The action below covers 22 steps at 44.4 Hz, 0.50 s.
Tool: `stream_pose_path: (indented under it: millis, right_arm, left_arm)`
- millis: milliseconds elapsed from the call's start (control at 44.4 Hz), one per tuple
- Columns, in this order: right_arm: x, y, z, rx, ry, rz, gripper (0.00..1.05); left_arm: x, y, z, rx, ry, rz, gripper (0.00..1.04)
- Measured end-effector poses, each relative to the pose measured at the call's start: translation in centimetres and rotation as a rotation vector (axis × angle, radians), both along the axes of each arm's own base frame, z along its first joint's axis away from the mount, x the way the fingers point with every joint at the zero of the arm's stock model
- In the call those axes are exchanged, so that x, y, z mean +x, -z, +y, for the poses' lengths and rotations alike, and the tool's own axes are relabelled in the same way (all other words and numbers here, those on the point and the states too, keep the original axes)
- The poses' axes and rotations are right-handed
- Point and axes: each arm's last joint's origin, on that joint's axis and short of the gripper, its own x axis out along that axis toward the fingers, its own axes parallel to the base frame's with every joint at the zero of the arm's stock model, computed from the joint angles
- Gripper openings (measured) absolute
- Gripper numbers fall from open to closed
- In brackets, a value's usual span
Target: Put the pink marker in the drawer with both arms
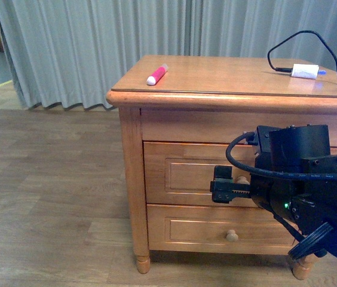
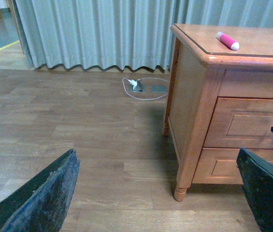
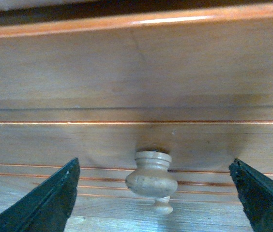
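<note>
The pink marker (image 1: pixel 157 75) lies on the cabinet top near its front left corner; it also shows in the left wrist view (image 2: pixel 227 40). The top drawer (image 1: pixel 180 173) is shut. My right gripper (image 1: pixel 223 185) is open, level with the drawer front and close to its round knob (image 1: pixel 242 180). In the right wrist view the knob (image 3: pixel 151 176) sits between the open fingers (image 3: pixel 44 203), touching neither, with the gripper (image 3: pixel 154 166) around it. My left gripper (image 2: pixel 157 153) is open and empty, held high in front and to the left of the cabinet, away from it.
A white charger plug (image 1: pixel 305 71) with a black cable (image 1: pixel 300 42) lies at the cabinet top's back right. The lower drawer (image 1: pixel 192 230) with its knob (image 1: pixel 232 235) is shut. A floor socket with a white cable (image 2: pixel 139 87) lies by the grey curtain (image 1: pixel 97 48).
</note>
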Motion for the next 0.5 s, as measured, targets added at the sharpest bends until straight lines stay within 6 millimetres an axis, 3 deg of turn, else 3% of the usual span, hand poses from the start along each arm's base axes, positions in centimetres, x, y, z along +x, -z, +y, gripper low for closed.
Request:
stream_pose_path:
  millis: [90, 360, 496]
  right_arm:
    - [0.05, 0.05, -0.01, -0.008, 0.012, -0.001, 0.79]
    - [0.13, 0.12, 0.12, -0.028, -0.003, 0.023, 0.27]
    - [-0.36, -0.25, 0.08, -0.022, -0.029, 0.052, 0.22]
  left_arm:
    - [0.00, 0.00, 0.00, 0.000, 0.000, 0.000, 0.99]
    - [0.00, 0.00, 0.00, 0.000, 0.000, 0.000, 0.99]
    - [0.00, 0.00, 0.00, 0.000, 0.000, 0.000, 0.99]
